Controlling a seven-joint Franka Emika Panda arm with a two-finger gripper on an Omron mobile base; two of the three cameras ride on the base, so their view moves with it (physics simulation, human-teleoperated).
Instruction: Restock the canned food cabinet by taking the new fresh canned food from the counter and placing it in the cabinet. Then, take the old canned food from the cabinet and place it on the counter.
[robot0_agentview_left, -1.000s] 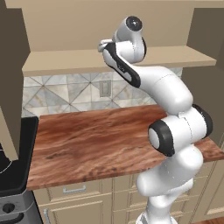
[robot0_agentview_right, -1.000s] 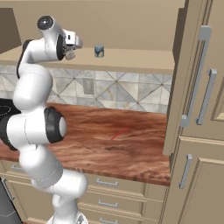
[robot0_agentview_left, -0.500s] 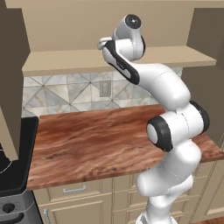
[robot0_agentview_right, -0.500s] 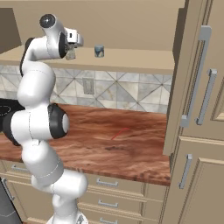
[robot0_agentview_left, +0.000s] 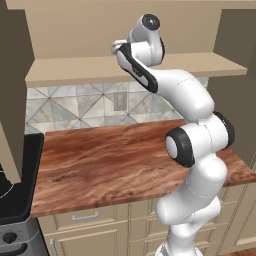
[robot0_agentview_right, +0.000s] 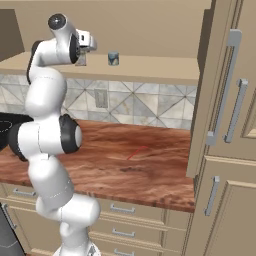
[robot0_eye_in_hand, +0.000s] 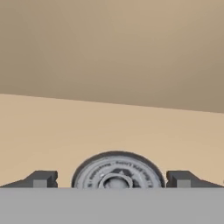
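Tan cabinet (robot0_agentview_right: 150, 67) shelf bears new can (robot0_eye_in_hand: 117, 171), stood between jaws now spread wide; release judged done. Old can (robot0_agentview_right: 113, 59) sits near, right of new can.

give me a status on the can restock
Gripper open, straddling the new can on the cabinet shelf. Old can upright on the shelf, apart. Nothing in the way.

a rendered home kitchen: a broad reddish-brown wood-grain countertop (robot0_agentview_left: 115, 155) over beige panelled drawers (robot0_agentview_right: 125, 210), a grey diamond-patterned tile backsplash (robot0_agentview_right: 145, 107), a tan wall cabinet shelf (robot0_agentview_left: 75, 70) above, and a black stove (robot0_agentview_left: 15, 200) at the left.
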